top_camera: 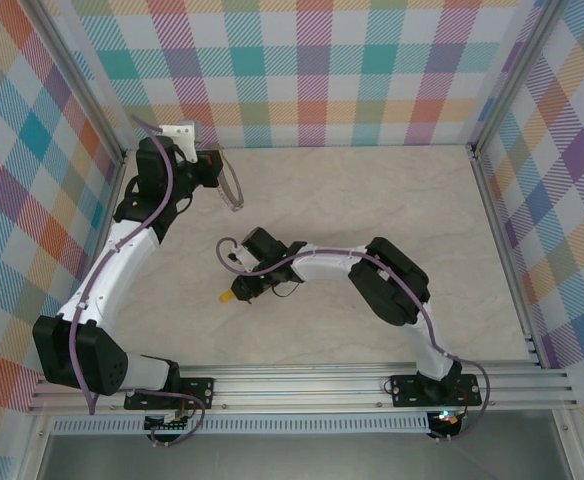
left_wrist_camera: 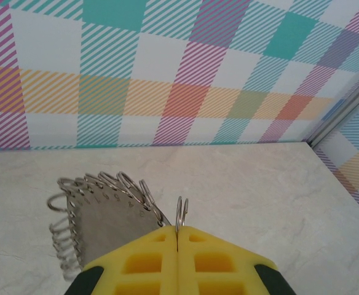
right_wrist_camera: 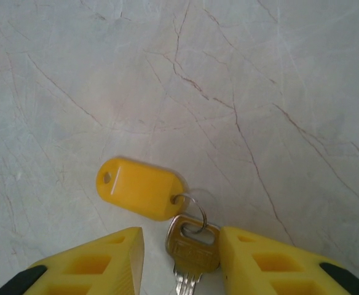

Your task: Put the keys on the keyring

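Observation:
The key (right_wrist_camera: pixel 192 247) is a silvery metal key lying flat on the table. A small split ring joins it to a yellow plastic tag (right_wrist_camera: pixel 140 187), seen from above as a yellow spot (top_camera: pixel 228 296). My right gripper (right_wrist_camera: pixel 181 233) is low over the table with its jaws on either side of the key's head. The right finger (right_wrist_camera: pixel 253 258) touches the head and the left finger (right_wrist_camera: pixel 115 255) stands a little apart. At the back left my left gripper (left_wrist_camera: pixel 178 230) is shut on the keyring (left_wrist_camera: pixel 181 212), a thin steel split ring that sticks up from the fingertips and is held above the table (top_camera: pixel 234 192).
A grey metal plate (left_wrist_camera: pixel 102 221) edged with several more rings hangs just left of the left fingertips. Plaid walls close the table at the back and both sides. Bare marble-patterned surface (top_camera: pixel 372 200) lies between the two grippers and to the right.

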Robot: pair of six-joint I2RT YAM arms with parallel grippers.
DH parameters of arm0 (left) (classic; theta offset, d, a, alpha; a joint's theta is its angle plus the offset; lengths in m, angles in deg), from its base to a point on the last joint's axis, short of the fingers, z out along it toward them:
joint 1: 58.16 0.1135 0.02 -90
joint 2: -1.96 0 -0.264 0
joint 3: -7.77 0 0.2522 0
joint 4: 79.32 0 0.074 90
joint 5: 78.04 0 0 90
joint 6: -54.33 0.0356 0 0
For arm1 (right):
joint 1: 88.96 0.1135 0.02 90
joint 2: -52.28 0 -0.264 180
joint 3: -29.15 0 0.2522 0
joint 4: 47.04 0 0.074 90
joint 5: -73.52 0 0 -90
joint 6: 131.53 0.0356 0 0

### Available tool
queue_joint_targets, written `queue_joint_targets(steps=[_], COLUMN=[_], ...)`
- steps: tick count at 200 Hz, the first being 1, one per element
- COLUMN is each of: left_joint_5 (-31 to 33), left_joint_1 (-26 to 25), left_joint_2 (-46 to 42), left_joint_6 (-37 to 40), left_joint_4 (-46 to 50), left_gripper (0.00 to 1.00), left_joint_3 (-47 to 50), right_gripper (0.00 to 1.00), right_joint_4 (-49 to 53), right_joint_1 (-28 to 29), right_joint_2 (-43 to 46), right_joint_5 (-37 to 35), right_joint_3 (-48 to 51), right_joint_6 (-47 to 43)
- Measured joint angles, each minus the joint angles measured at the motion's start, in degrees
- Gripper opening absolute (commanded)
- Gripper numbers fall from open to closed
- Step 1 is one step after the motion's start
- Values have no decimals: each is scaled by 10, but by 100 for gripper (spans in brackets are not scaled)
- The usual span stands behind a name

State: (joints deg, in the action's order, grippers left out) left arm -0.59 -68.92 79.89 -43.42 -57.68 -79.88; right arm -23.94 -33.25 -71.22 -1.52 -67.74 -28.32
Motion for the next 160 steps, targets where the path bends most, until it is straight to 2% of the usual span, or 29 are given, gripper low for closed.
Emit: queue_joint_targets(steps=[160], left_joint_5=[-9], left_joint_1=[1], left_joint_2=[0], left_joint_6=[-5], left_joint_4=[1], left_gripper=[0], left_joint_3=[0], right_gripper=[35], right_joint_4=[22], right_joint_1=[9], right_joint_2=[-10], right_joint_5=[-30], right_joint_3=[-21], right_joint_6=[-37])
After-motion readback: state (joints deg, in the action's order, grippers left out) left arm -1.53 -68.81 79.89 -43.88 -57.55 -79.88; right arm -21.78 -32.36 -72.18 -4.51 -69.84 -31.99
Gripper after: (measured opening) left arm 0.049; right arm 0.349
